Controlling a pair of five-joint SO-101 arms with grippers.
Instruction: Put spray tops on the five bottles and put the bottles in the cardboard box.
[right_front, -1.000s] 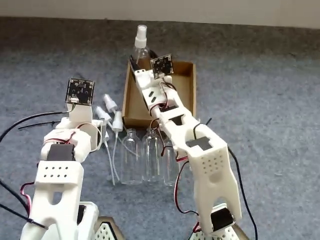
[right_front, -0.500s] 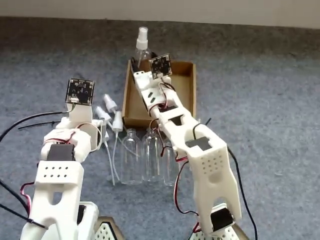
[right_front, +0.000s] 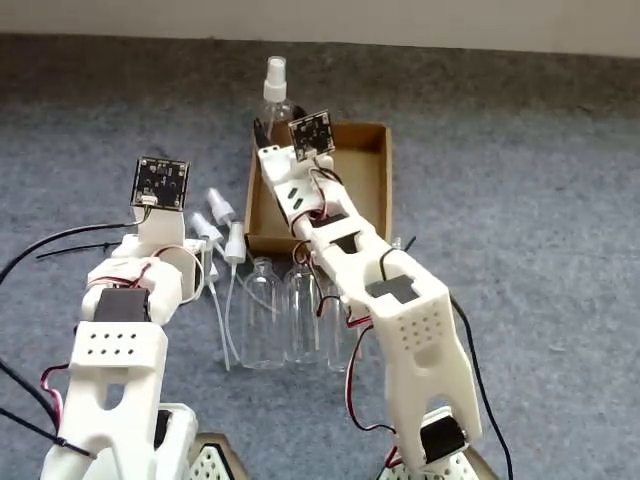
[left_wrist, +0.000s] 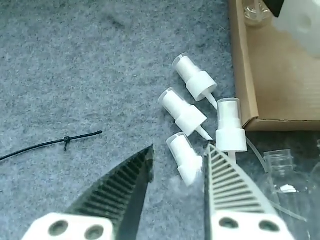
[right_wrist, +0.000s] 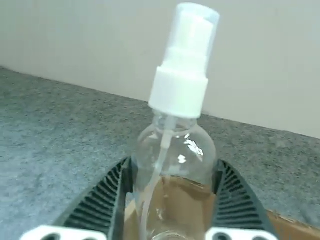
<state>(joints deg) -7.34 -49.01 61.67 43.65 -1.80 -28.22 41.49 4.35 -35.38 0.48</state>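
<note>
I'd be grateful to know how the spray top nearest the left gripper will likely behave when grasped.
Probably light: the spray top is small white plastic. Lying on its side on the carpet, its round body may roll or slip between the fingers.

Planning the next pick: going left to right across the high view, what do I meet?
Black camera board on the left arm's wrist → loose white plastic spray tops → brown cardboard box.

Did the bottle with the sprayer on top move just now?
Yes. The bottle in the right gripper shifted left, toward the cardboard box's left wall.
</note>
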